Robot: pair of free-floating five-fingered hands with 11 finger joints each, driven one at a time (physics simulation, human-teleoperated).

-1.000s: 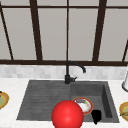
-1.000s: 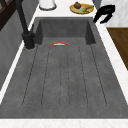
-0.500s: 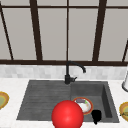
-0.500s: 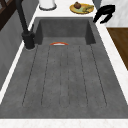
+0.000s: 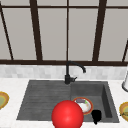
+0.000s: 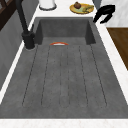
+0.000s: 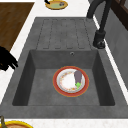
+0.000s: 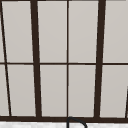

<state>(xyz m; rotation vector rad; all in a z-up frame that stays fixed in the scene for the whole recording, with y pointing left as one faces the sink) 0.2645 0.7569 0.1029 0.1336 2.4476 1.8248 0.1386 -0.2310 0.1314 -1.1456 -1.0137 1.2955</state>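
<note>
My right hand (image 5: 96,116) hovers over the front rim of the sink (image 5: 45,87), by the basin's front right corner. It appears as a black hand (image 6: 105,13) in the left side view and at the picture's left edge (image 7: 6,60) in the right side view. Its fingers hang relaxed and hold nothing. In the basin lies a red-rimmed plate (image 7: 71,81) with a purple vegetable (image 7: 78,76) on it. The same plate (image 5: 82,105) sits just left of the hand in the front view. A red ball (image 5: 67,115) shows low in the middle of the front view.
A black faucet (image 5: 68,72) stands at the sink's back. The ribbed drainboard (image 6: 65,75) takes the sink's left half. Yellow plates of food rest on the counter at the right (image 6: 81,7) and the left (image 7: 56,4). A white container (image 6: 47,3) stands at the back right.
</note>
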